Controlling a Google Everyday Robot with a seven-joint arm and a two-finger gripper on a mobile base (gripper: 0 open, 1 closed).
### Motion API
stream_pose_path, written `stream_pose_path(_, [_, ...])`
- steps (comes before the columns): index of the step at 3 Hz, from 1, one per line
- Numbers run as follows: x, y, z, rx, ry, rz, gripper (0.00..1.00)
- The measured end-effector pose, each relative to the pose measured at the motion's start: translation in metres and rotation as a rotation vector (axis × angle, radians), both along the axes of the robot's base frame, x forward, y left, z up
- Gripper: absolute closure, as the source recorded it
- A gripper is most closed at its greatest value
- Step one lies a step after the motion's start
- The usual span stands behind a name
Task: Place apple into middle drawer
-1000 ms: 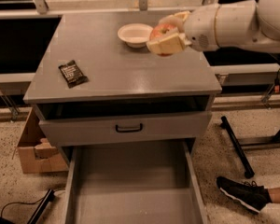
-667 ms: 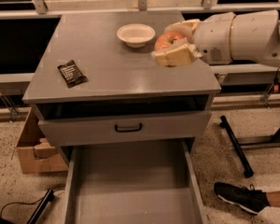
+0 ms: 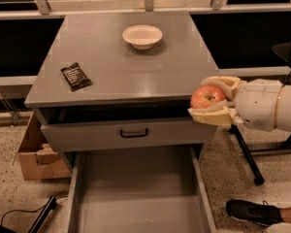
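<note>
At the cabinet's [image 3: 121,64] front right corner, the gripper [image 3: 203,97] hangs just off the edge of the top, its two pale fingers [image 3: 222,82] closed above and below the apple [image 3: 207,96]. The apple is held in the air, clear of the cabinet top. Low at the cabinet's front, the middle drawer [image 3: 136,191] is pulled out, its grey floor bare. Above it, a drawer front with a black handle [image 3: 134,133] stands slightly open. On the cabinet top, a white bowl [image 3: 142,35] sits near the back and a black packet [image 3: 76,76] lies toward the left edge.
</note>
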State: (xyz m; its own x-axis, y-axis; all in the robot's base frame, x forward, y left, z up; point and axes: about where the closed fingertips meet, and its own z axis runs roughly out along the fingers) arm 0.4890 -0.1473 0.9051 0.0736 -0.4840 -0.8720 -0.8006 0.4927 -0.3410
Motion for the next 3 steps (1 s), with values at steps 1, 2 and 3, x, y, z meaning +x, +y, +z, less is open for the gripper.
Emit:
stream_pose_path(1, [0.000,0.000,0.000,0.000,0.000,0.000,1.00])
stream_pose_path(2, [-0.005,0.019,-0.042,0.015,0.053,0.012,1.00])
stream_pose_path(3, [-0.018,0.045,-0.108,0.036,0.144,0.016,1.00])
